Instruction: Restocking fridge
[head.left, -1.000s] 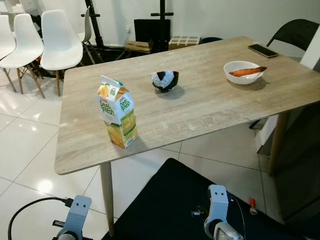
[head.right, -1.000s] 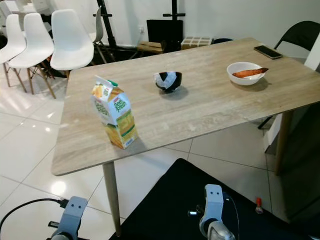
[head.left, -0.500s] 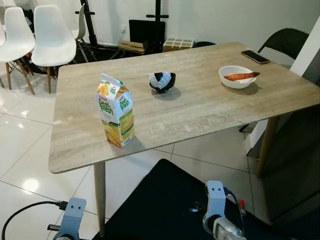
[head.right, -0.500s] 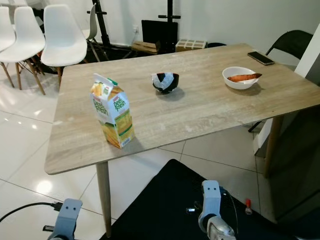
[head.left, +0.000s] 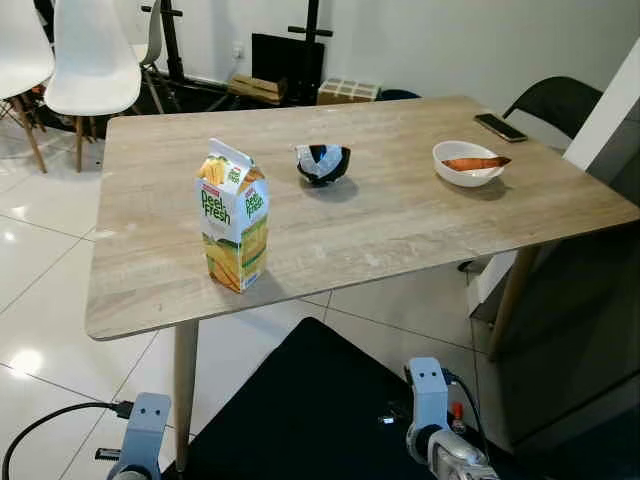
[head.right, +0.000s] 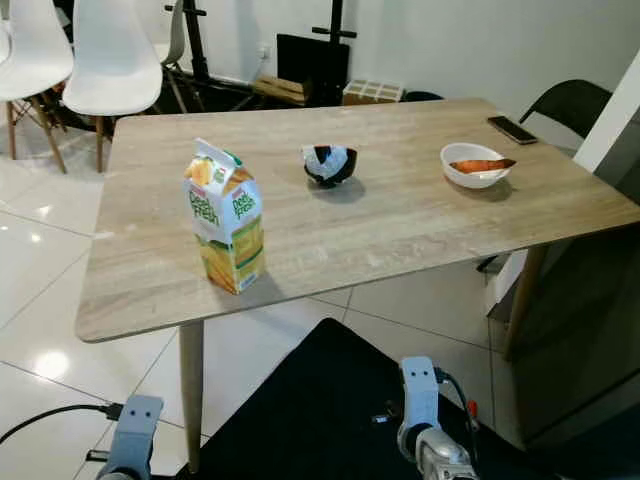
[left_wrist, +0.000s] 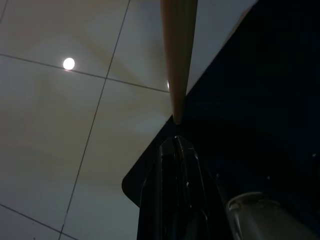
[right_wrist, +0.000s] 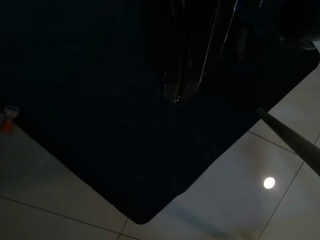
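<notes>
A yellow and green juice carton (head.left: 233, 215) stands upright near the front left of the wooden table (head.left: 380, 215). Behind it sits a small black bowl (head.left: 322, 162) with something white inside. At the far right of the table a white bowl (head.left: 468, 163) holds an orange sweet potato (head.left: 475, 162). Both arms hang low in front of the table, far below the carton: the left arm (head.left: 140, 440) and the right arm (head.left: 430, 420). In the wrist views the left gripper (left_wrist: 176, 142) and the right gripper (right_wrist: 178, 97) each have their fingers pressed together, holding nothing.
A phone (head.left: 500, 126) lies at the table's far right corner. White chairs (head.left: 92, 55) stand at the back left and a dark chair (head.left: 560, 100) at the back right. A tall white and grey body (head.left: 600, 300) rises on the right. A black mat (head.left: 310, 410) covers the tiled floor.
The whole picture has shifted, so the camera has moved: the table now sits squarer and slightly closer. Nothing on the table has moved and both arms still hang low.
</notes>
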